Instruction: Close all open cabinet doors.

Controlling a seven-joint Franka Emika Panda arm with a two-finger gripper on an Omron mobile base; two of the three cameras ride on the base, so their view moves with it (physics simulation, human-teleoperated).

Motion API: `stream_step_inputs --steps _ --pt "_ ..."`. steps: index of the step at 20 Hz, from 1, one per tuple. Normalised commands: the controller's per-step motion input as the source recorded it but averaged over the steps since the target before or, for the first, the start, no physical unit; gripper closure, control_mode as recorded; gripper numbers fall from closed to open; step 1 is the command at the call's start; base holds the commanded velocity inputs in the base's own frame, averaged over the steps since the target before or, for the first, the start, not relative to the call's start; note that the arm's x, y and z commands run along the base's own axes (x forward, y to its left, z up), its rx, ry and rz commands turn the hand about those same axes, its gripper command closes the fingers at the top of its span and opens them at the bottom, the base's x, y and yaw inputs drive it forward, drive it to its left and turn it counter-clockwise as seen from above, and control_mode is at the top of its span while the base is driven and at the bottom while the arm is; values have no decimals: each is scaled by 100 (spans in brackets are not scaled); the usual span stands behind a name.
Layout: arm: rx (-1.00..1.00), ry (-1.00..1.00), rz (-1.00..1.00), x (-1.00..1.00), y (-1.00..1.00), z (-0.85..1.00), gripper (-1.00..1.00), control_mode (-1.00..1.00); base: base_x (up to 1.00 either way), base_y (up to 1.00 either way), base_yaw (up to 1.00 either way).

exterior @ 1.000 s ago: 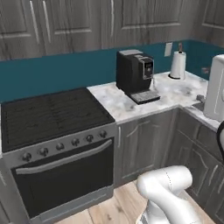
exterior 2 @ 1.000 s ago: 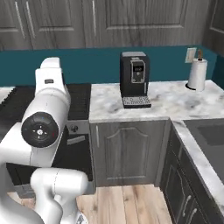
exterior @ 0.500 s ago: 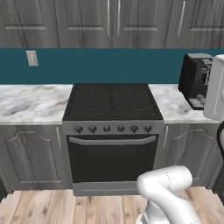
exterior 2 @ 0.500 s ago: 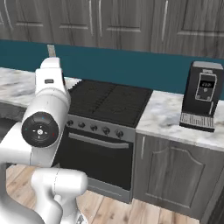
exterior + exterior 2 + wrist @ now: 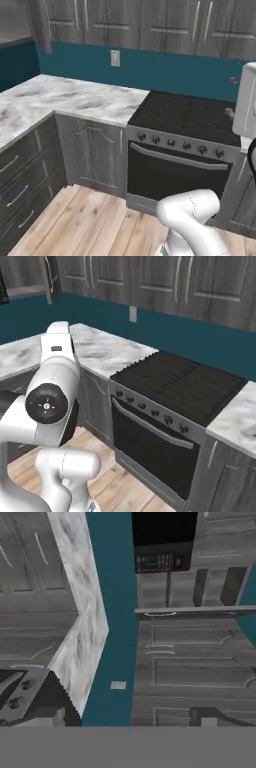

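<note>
Above the marble counter [image 5: 75, 97] in the left base view, closed cabinet doors [image 5: 165, 25] line the wall over the black stove [image 5: 187, 117]. Right base view: same. Hand view: one door [image 5: 195, 612] stands open edge-on beside the microwave [image 5: 162, 539]; gripper [image 5: 130, 724] spread wide, empty.

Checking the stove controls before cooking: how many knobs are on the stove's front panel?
6 knobs, in one row across the stove's front panel, just above the oven door handle; none looks hidden.

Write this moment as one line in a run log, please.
task: close cabinet doors | open door juts out edge-on beside microwave | claw open, empty | stove ahead
</note>
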Motion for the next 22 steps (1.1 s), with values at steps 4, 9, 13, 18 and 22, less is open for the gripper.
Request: stream_step_inputs --steps 4,9,13,18,22 --pt "0 0 0 0 0 0 -100 100 0 11 57" --pt "0 0 0 0 0 0 -100 100 7 13 51" --pt "0 0 0 0 0 0 -100 100 28 10 45" --pt "0 0 0 0 0 0 -100 100 43 4 40" --pt "0 0 0 0 0 0 -100 100 47 0 34"
